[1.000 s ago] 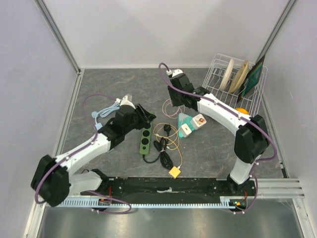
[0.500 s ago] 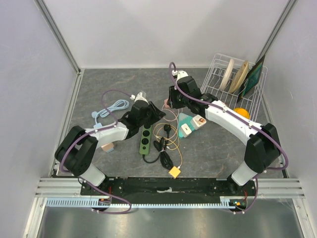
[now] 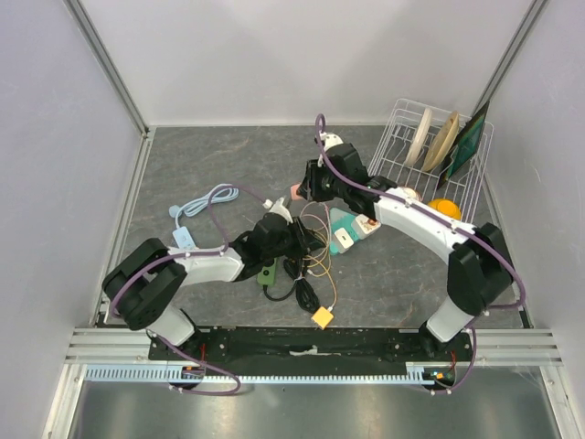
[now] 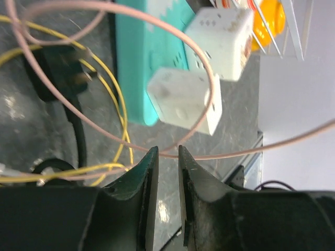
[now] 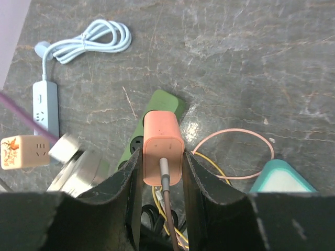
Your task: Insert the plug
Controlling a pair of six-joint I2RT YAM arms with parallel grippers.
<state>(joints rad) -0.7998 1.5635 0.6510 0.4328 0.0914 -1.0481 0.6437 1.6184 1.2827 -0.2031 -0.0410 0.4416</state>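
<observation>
My right gripper is shut on a salmon-pink charger plug with a pink cable. It holds the plug in the air above the far end of the green power strip. In the top view only the near end of the strip shows, as my left arm lies across it. My left gripper is low over the cables right of the strip, its jaws nearly together with nothing between them. The pink cable runs just past its tips.
A teal power strip with white adapters lies right of the cables. A black plug and yellow wires are tangled nearby. A white strip is at left. A dish rack stands at back right.
My left arm has swung right and down across the green strip, its gripper now over the cables. My right gripper has shifted slightly left with the pink plug.
</observation>
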